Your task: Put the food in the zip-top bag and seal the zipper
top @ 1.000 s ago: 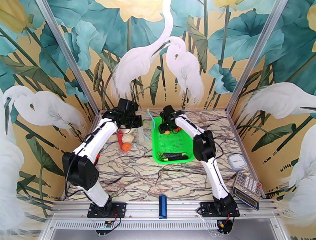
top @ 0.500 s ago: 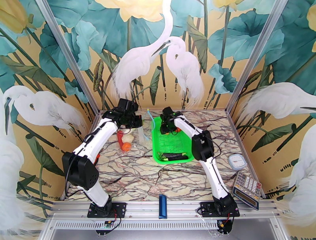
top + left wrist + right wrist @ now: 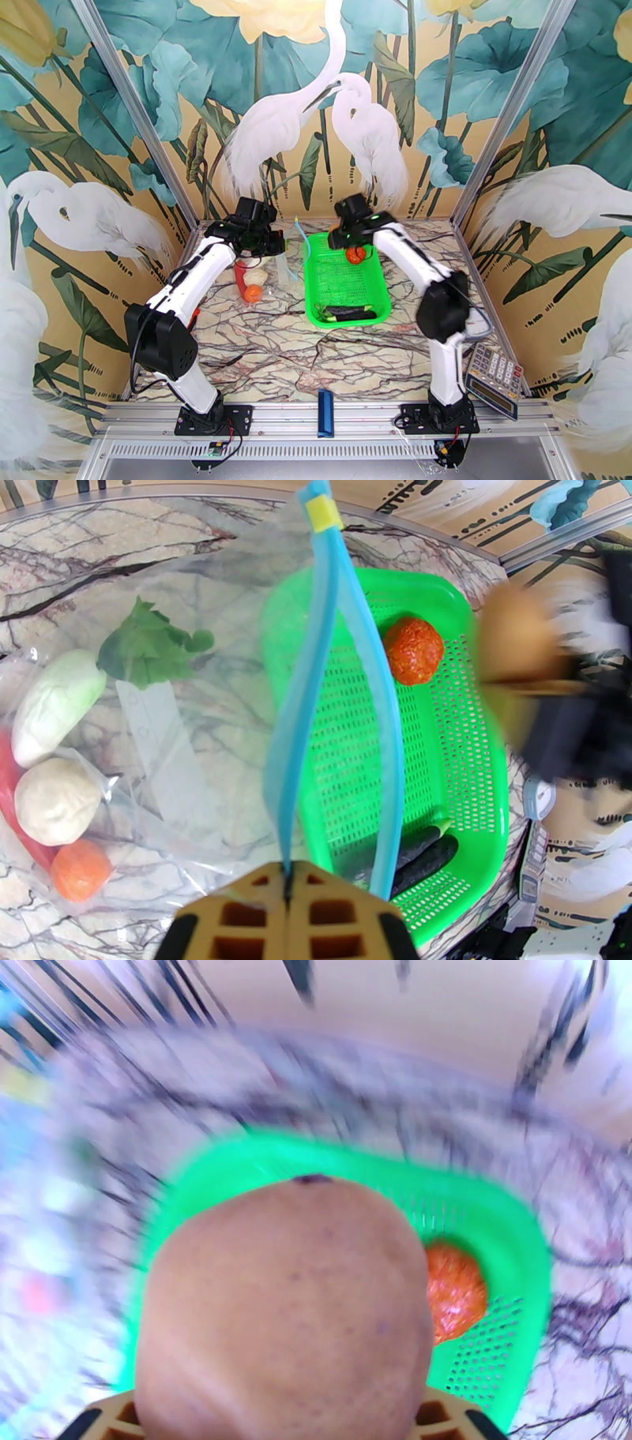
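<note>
On the far left of my desk [image 3: 261,347], the zip-top bag [image 3: 197,740] lies flat, and through the clear plastic I can see a red chili [image 3: 6,772], a white radish [image 3: 55,701], a pale garlic [image 3: 55,800], an orange tomato [image 3: 79,869] and a green leafy piece [image 3: 150,646]. Just right of that pile, my left gripper [image 3: 288,883] is clenched tight on one lip of the light-blue zipper [image 3: 304,685]. The other lip bows away from it, so the mouth gapes open toward the basket.

Next over is the green mesh basket [image 3: 458,748], sitting right beside the bag. A second tomato [image 3: 413,650] is at its far end and two dark eggplants lie along its near end.

Above that far end, my right gripper [image 3: 354,238] is grasping the tan potato [image 3: 284,1315], lifted clear of the mesh with the second tomato just below it. The wrist view there is pretty smeared, fwiw.

Way off to the right, near the desk's edge, sit a small lidded box [image 3: 475,322] and a calculator [image 3: 494,377]
</note>
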